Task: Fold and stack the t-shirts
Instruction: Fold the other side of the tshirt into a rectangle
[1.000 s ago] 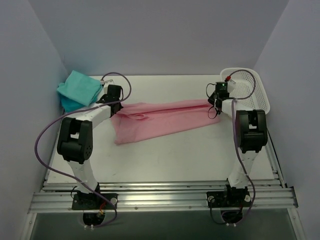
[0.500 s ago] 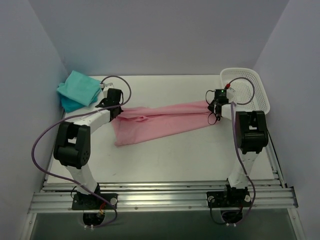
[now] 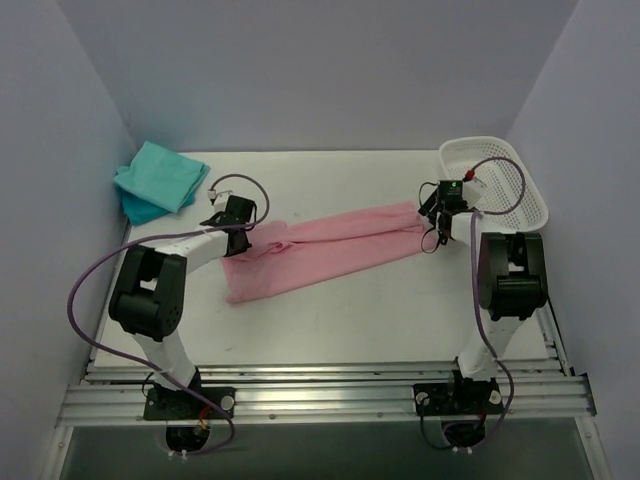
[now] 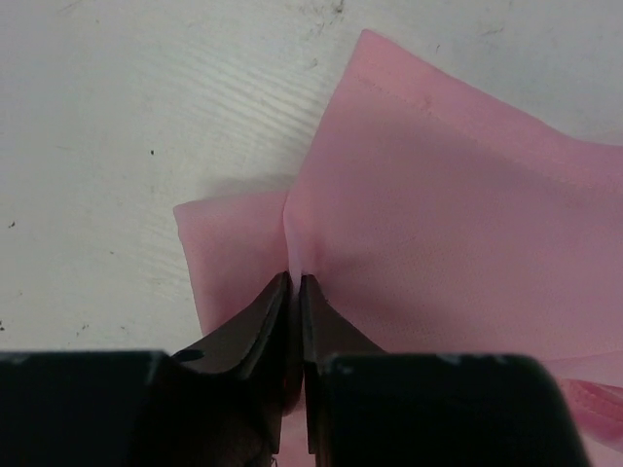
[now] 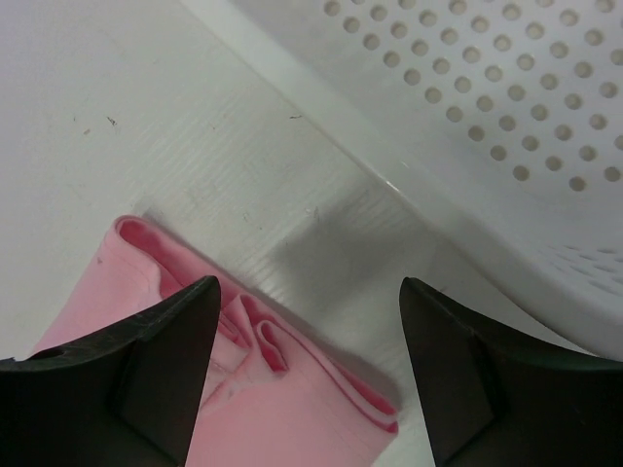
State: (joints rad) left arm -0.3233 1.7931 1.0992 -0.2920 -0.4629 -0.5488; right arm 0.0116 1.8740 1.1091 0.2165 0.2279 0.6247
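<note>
**Pink shirt stretched out, folding not yet finished**

A white table [image 3: 350, 320] fills the scene. Across its middle lies the pink t-shirt [image 3: 320, 250], pulled into a long, narrow band that slants from the near left up to the far right. It looks doubled over lengthwise but is too long to stack.

At the far right corner sits a white mesh basket [image 3: 500, 180], which appears empty. At the far left corner, well apart from the pink one, the teal and blue shirts [image 3: 160, 178] rest in a folded pile.

The left gripper [image 4: 295, 282] pinches a puckered fold at the band's left end, its fingers almost together. The right gripper [image 5: 309, 292] hangs over the right end with fingers spread wide, holding nothing.

Judged from this, crosswise folds and stacking remain.
</note>
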